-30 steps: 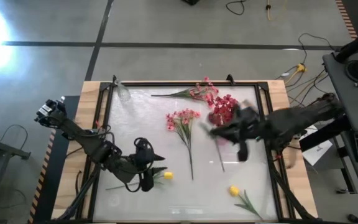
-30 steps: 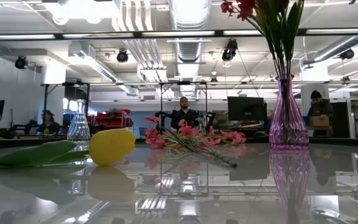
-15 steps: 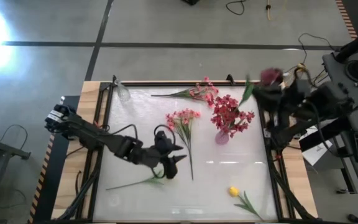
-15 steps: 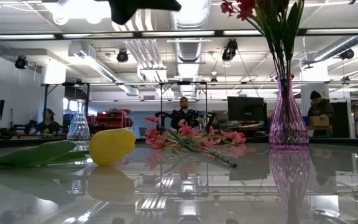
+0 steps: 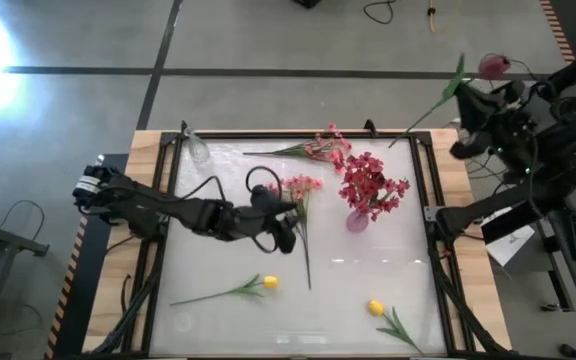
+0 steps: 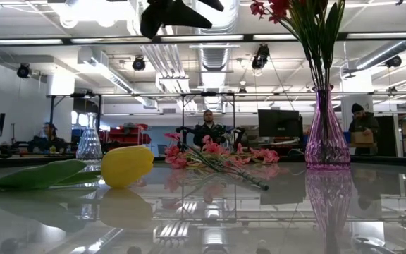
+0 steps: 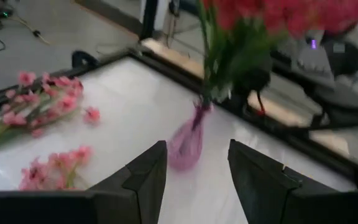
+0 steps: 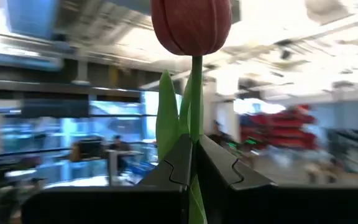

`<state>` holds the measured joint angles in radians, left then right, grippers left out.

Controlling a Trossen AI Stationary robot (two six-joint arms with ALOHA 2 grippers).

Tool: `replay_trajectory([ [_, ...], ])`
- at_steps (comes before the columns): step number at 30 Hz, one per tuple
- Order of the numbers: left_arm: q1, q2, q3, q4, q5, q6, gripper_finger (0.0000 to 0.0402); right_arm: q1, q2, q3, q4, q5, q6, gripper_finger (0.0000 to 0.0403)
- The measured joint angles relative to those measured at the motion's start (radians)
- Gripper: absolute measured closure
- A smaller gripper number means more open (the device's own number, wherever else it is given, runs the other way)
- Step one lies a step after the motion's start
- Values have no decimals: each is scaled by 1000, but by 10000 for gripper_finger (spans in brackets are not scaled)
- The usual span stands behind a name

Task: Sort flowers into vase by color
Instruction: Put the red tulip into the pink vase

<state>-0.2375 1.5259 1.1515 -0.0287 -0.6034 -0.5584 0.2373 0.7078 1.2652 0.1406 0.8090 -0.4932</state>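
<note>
1. The right end effector [image 5: 471, 110] is raised beyond the worktop's [image 5: 218, 330] far right corner, shut tight on the stem of a maroon tulip [image 5: 492, 67] (bud uppermost in its wrist view).
2. The left end effector [image 5: 290, 226] hovers beside the pink spray [image 5: 295, 188], its fingers parted and empty.
3. Red blossoms [image 5: 368, 182] fill the pink vase [image 5: 356, 220].
</note>
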Motion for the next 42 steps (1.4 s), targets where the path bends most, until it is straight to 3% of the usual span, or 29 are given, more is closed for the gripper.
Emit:
replay_trajectory([
  [8, 19, 53, 0, 222, -1, 51, 242, -22, -101, -216, -9, 3, 114, 392],
  [14, 19, 96, 0, 279, 1, 35, 242, -22, -170, -396, -13, -37, 238, 392],
  [20, 5, 112, 0, 280, 66, 22, 242, -22, -207, -519, -8, -92, 348, 392],
  [24, -7, 111, 0, 279, 72, 25, 242, -22, -208, -575, 12, -158, 381, 392],
  [28, -8, 110, 0, 280, 198, 21, 242, -22, -201, -612, 23, -211, 405, 392],
  [42, -14, 110, 0, 272, 336, 0, 242, -22, -203, -674, 60, -225, 397, 392],
])
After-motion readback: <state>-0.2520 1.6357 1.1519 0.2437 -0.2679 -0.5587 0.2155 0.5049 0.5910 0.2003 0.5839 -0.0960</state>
